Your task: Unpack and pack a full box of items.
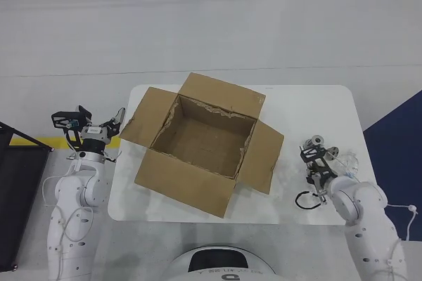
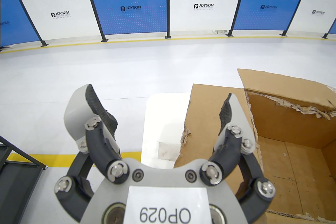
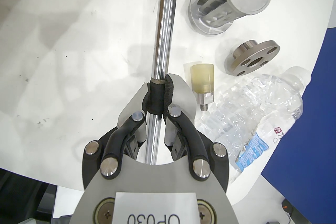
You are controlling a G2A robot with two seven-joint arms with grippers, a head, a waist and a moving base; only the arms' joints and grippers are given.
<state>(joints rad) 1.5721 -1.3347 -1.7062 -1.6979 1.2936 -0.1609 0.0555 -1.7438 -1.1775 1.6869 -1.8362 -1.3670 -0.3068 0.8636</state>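
Tabletop, white, scuffed and round-cornered, bearing a cardboard box at its middle with all four flaps folded outward and its brown inner floor in view. Left gripper hangs off the table's left edge, just beside the box's left flap, its jaws spread wide with nothing between them. Right gripper, near the table's right edge, is clamped on a polished steel rod; whether the rod rests on the surface cannot be told. Beside the rod lie a flanged metal sleeve, a drilled flange disc, a yellowish bumper with a threaded stud, and a crumpled clear plastic bottle. Surroundings: pale grey floor, a yellow line along a fence of blue and white panels, and a black rack to the left of the table.
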